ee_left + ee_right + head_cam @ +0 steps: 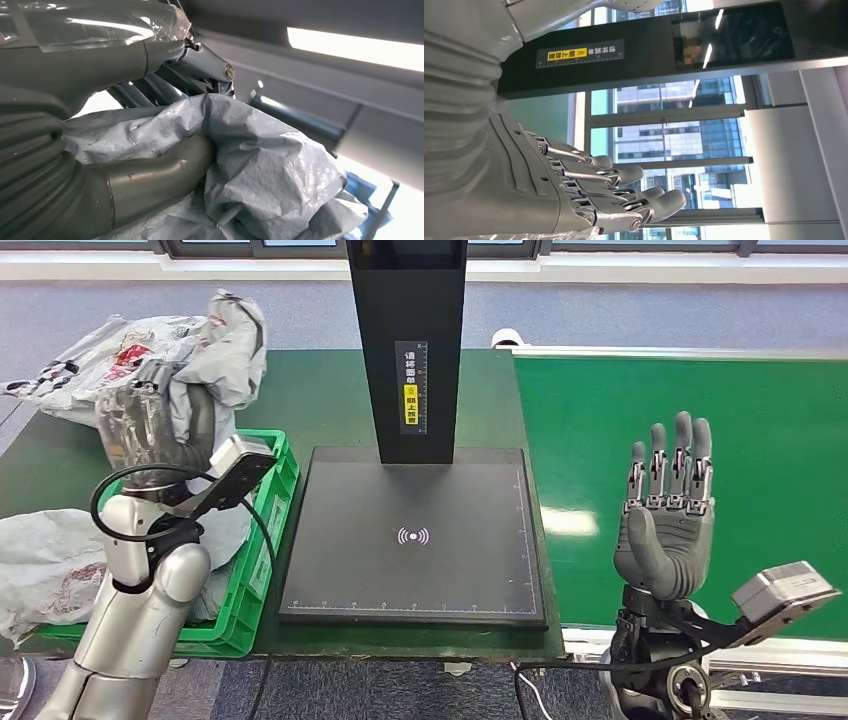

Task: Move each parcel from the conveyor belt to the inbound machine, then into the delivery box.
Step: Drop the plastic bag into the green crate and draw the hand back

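Dark green tabletop (320,400) carries the inbound machine (415,535), a flat matte black plate with a glowing mark at its middle and a black post rising out of the top of the head view, its screen cut off there. Bright green conveyor belt (700,400) runs to the right of it. On the left, the left hand (150,430) is raised over the green plastic delivery box (265,540), fingers clenched around a crumpled grey plastic parcel (225,350); the wrinkled film hides most of the fingers and the arm hides much of the box. More grey bags (45,560) lie beside the box. The right hand (665,510) stands upright before the belt, palm forward, fingers straight, apart and holding nothing.
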### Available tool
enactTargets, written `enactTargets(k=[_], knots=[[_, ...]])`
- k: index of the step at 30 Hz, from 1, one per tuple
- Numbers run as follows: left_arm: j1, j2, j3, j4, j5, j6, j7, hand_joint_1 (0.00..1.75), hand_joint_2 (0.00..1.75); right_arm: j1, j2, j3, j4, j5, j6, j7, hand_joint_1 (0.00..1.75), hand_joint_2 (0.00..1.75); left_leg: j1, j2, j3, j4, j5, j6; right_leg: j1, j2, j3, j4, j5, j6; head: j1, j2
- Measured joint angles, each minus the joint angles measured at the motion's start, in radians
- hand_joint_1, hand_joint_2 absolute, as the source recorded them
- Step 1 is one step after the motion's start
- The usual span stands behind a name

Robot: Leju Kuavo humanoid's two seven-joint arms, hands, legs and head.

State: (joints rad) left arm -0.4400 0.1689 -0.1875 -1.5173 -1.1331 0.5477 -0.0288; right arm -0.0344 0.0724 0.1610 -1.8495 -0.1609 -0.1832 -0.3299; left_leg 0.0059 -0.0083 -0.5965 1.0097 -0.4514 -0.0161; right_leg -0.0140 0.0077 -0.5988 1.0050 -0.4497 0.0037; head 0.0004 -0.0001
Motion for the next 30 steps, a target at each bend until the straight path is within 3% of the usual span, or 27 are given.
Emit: enactTargets(k=[8,14,24,30], knots=[[0.14,0.039,0.164,-0.123,0.023,0.112,-0.036,1.75,1.75,-0.002,-0.004,0.0,-0.004,0.0,0.006,0.014,0.0,1.75,0.0,0.001,0.0,0.0,0.0,0.0,0.0,0.002,-0.001,0.0,0.0,0.0,0.0,0.0],[0.192,0.039,0.253,-0.18,-0.079,0.105,0.005,1.75,1.75,-0.013,-0.004,0.0,-0.004,0.0,0.023,0.018,0.0,1.75,0.0,0.001,0.0,0.0,0.0,0.0,0.0,0.001,0.0,0.0,0.0,0.0,0.0,0.0],[0.231,0.023,0.309,-0.213,-0.148,0.145,0.016,1.75,1.75,-0.02,-0.004,0.0,-0.004,0.003,0.03,0.022,0.0,1.75,0.0,0.001,0.0,0.0,0.0,0.0,0.0,0.001,0.0,0.0,0.0,0.0,0.0,0.0],[0.232,0.007,0.312,-0.209,-0.285,0.062,0.048,1.75,1.75,-0.021,-0.004,0.0,-0.004,0.003,0.039,0.029,0.0,1.75,0.0,0.001,0.0,0.0,0.0,0.0,0.0,0.001,-0.001,0.0,0.0,0.0,0.0,0.0]])
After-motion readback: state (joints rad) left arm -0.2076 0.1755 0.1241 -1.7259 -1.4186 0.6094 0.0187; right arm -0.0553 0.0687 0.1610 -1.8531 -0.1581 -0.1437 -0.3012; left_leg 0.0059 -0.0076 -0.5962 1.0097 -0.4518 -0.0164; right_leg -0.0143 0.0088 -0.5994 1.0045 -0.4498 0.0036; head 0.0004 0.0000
